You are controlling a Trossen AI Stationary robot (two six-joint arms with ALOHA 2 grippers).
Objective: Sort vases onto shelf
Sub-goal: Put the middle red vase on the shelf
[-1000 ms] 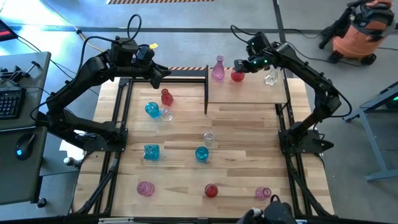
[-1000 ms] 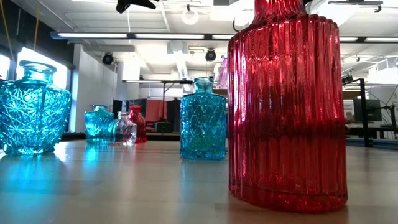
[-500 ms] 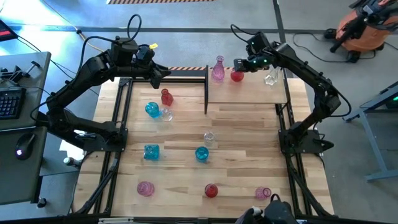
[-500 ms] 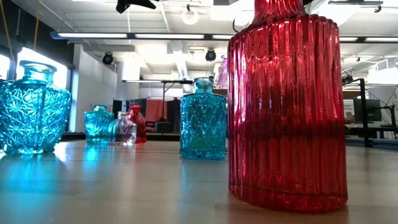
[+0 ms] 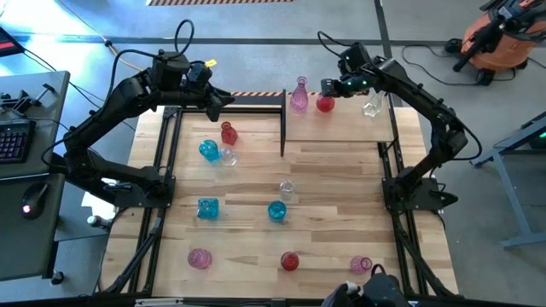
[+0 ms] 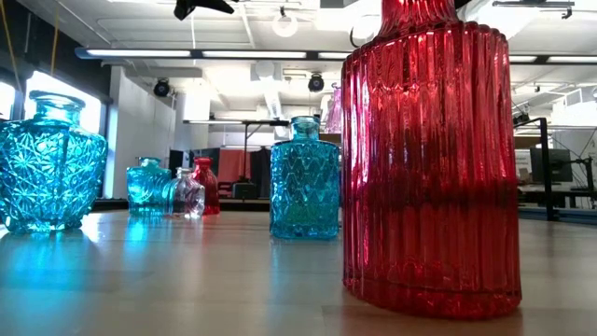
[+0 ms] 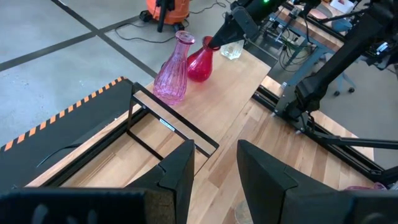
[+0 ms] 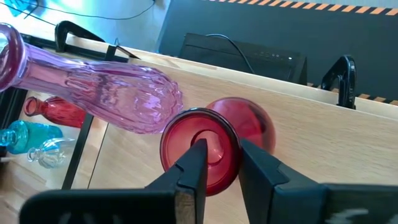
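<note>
On the shelf (image 5: 341, 128), near its far edge, the right gripper (image 8: 217, 163) is straddling the rim of the round red vase (image 8: 219, 147), which is standing upright on the board; one finger is sitting inside the mouth and one outside, loosely, so treat the vase as placed and in the course of release rather than firmly held. You are completing a release: open the jaws fully before lifting, then rise straight up so the inner finger is clearing the rim without tipping the vase. Watch the tall pink vase (image 5: 299, 95) standing just beside it toward the shelf's left edge, and the small clear vase (image 5: 370, 108) near the right edge. The left gripper (image 7: 214, 168) is waiting above the tabletop's far left corner with its fingers partly apart and empty. Red, turquoise, pink and clear vases (image 5: 229, 133) are standing unsorted across the tabletop.
</note>
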